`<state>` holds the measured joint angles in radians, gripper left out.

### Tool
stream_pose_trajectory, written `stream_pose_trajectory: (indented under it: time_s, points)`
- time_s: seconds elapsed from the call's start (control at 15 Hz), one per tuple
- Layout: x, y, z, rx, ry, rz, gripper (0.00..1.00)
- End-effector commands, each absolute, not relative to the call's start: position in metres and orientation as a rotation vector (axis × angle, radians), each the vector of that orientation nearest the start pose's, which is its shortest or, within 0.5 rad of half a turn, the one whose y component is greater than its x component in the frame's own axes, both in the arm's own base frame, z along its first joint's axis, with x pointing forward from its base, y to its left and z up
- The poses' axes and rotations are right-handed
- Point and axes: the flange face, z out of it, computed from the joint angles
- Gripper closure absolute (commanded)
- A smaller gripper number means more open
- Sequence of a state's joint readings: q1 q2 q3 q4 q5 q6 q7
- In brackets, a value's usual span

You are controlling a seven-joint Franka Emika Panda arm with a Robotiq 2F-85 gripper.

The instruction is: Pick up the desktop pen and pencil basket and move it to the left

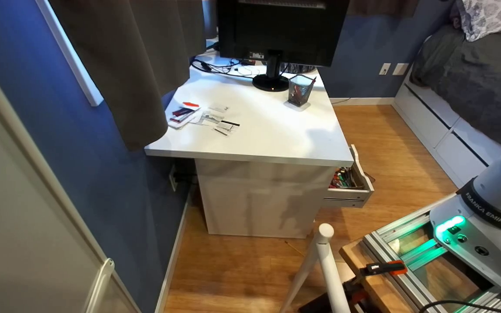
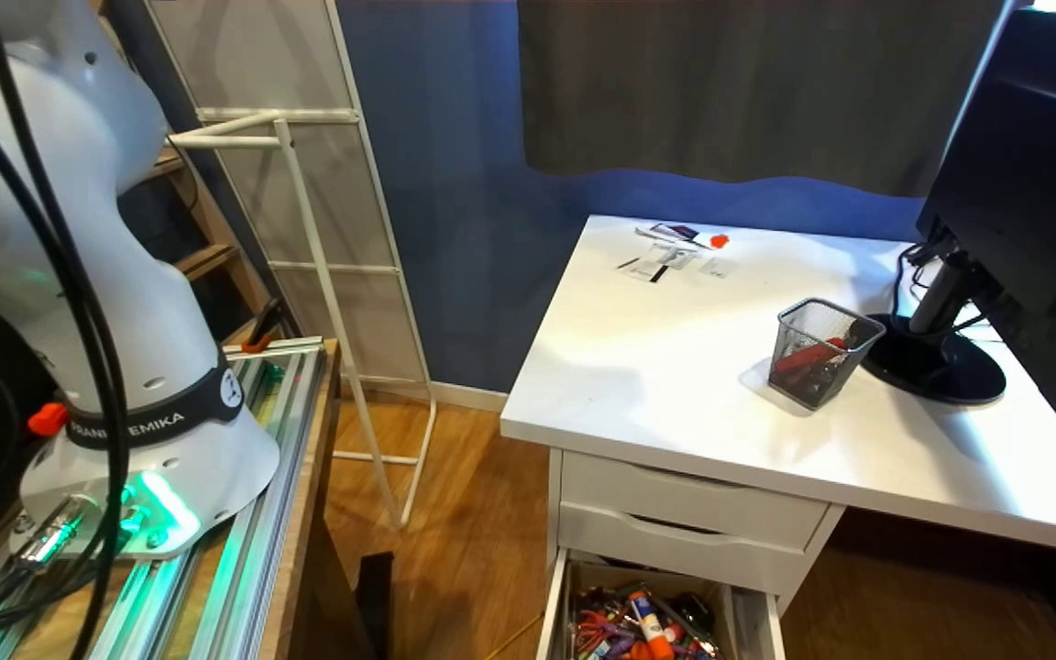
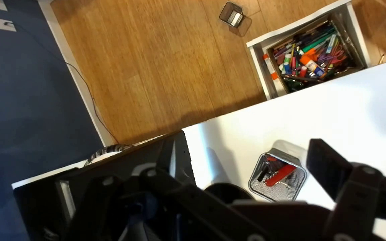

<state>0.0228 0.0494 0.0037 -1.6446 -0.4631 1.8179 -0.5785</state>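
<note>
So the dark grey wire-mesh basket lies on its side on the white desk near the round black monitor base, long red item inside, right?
Not on its side: the dark grey wire-mesh basket stands upright on the white desk, as both exterior views show, near the round black monitor base, with a long red item inside.

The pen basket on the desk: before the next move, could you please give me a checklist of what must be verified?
1. Tool open: ok, jaws stand wide apart.
2. Basket upright on desk: ok in both exterior views.
3. Basket midway between the jaws: not ok; in the wrist view it appears nearer one jaw.
4. Room beside monitor base: not ok; the basket stands close to it.
5. Filled drawer shut: not ok; it is pulled out.
6. Put-down spot: cannot tell; nothing marks it.
</note>
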Motion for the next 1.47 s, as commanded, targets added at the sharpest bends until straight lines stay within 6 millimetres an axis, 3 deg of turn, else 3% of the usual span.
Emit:
stream_pose_trajectory:
  time_s: [0.0,0.2,0.33,0.93,1.4]
  points:
    - [0.593,-0.022,0.594,-3.397,-1.229,0.015,0.0]
    - [0.593,-0.025,0.598,-3.397,-1.238,0.009,0.0]
    - [0.605,-0.027,0.585,-3.354,-1.278,-0.005,0.0]
    - [0.648,0.028,0.473,-3.119,-1.346,-0.237,0.0]
    - [0.664,0.073,0.405,-3.0,-1.132,-0.399,0.0]
